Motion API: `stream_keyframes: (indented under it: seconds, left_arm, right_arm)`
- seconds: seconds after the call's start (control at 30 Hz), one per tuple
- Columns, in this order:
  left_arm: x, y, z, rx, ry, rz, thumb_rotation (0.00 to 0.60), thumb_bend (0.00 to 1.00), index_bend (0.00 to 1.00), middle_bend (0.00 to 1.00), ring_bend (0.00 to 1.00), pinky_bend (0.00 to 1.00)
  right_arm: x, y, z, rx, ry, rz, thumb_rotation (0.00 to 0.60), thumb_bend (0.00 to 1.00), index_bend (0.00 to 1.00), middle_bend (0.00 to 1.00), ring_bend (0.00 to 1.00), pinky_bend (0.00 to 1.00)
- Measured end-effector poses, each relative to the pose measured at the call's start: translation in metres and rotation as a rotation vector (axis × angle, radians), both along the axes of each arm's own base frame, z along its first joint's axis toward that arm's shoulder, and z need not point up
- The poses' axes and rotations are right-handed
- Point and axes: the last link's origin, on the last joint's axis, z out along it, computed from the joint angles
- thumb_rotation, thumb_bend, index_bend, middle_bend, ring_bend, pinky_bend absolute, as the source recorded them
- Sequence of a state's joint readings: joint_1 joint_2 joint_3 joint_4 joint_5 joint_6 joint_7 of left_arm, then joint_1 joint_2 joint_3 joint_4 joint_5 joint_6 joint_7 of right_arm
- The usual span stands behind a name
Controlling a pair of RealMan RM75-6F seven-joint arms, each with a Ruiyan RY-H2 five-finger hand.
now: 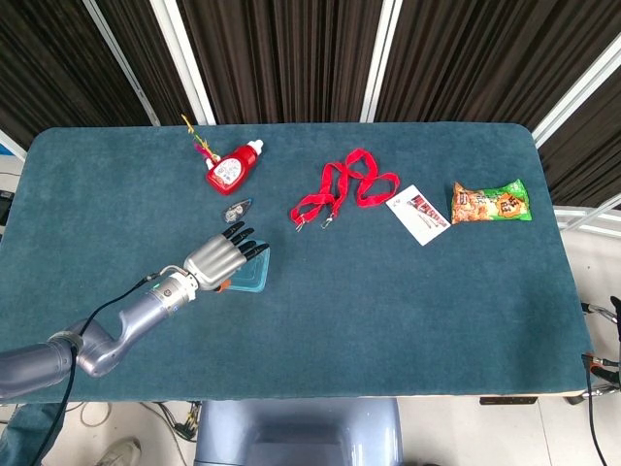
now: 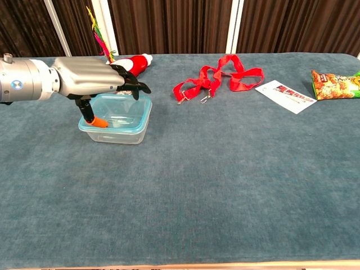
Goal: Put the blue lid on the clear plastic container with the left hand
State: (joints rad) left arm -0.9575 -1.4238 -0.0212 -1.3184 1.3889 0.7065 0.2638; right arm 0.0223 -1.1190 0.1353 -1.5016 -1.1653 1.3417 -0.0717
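While the left hand [image 2: 90, 80] spreads its fingers [image 2: 130, 82] flat over the blue lid [image 2: 126, 110], gripping nothing, an uneven press could tip the clear plastic container [image 2: 116, 129] or leave a corner unseated.

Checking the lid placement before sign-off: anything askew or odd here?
Nothing stands out. The blue lid looks level on the container, with the left hand over it, thumb by the near-left corner. Whether it is pressed fully home cannot be told.
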Motion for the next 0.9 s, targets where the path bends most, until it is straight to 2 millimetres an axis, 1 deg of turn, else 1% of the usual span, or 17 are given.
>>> stream_keyframes:
  seconds: [0.9]
  left_arm:
    - [-0.0048,0.0032,-0.0029,-0.005,-0.009,0.032,0.600,0.22,0.02,0.18,0.00,0.00]
  right_arm:
    - [0.0001,0.0000,-0.0008,0.004,0.001,-0.001,0.600,0.31,0.07,0.05,0.04,0.00]
